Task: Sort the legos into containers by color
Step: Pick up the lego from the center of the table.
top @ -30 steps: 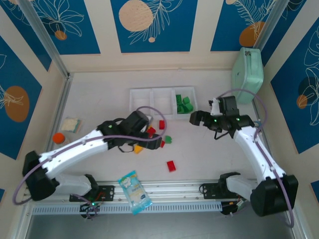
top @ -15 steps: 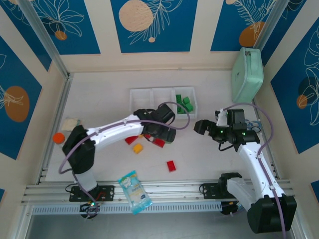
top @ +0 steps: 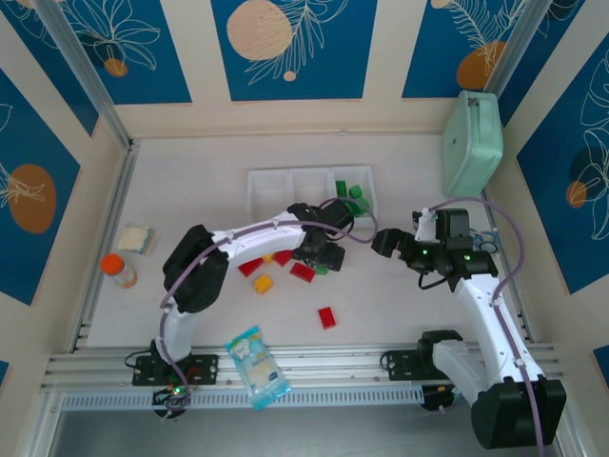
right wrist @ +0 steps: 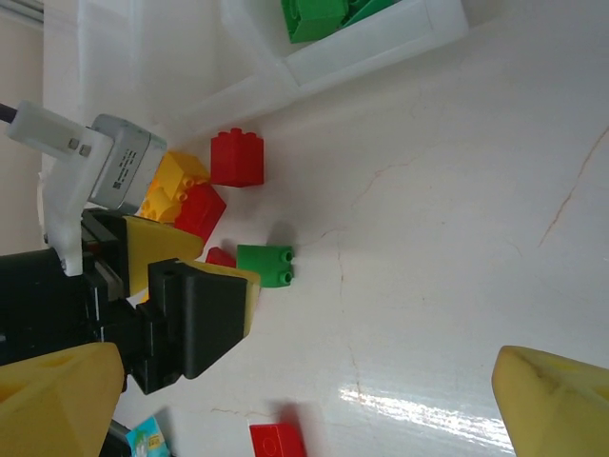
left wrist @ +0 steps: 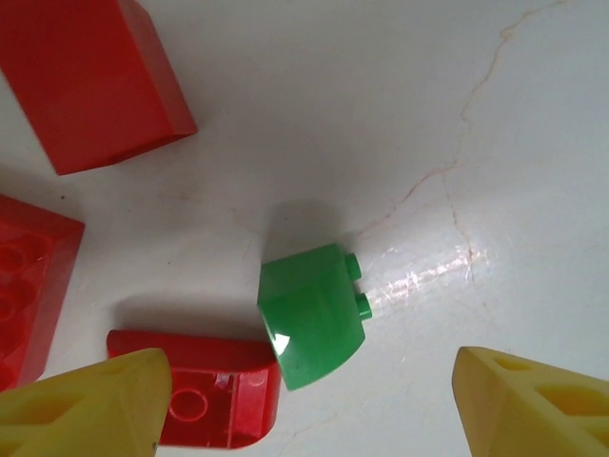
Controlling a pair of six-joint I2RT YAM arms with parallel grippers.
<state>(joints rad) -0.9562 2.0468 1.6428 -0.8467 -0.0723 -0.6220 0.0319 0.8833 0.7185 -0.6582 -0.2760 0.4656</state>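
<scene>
Left gripper point(left wrist: 306, 405): spread, straddling a small green rounded plastic brick point(left wrist: 312, 328), probably to pinch it.
Brick's place: on the tabletop point(left wrist: 476, 95), just nearside of the white three-compartment plastic tray point(top: 271, 190).
Right gripper point(top: 383, 244): spread, empty, right of the tray.
Tray's right compartment: held green bricks point(top: 350, 200).

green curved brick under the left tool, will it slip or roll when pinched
Probably rigid: the green curved brick looks like hard moulded plastic. Its glossy rounded top could slip from a pinch. Small and flat-sided, it should slide rather than roll if pushed.
</scene>
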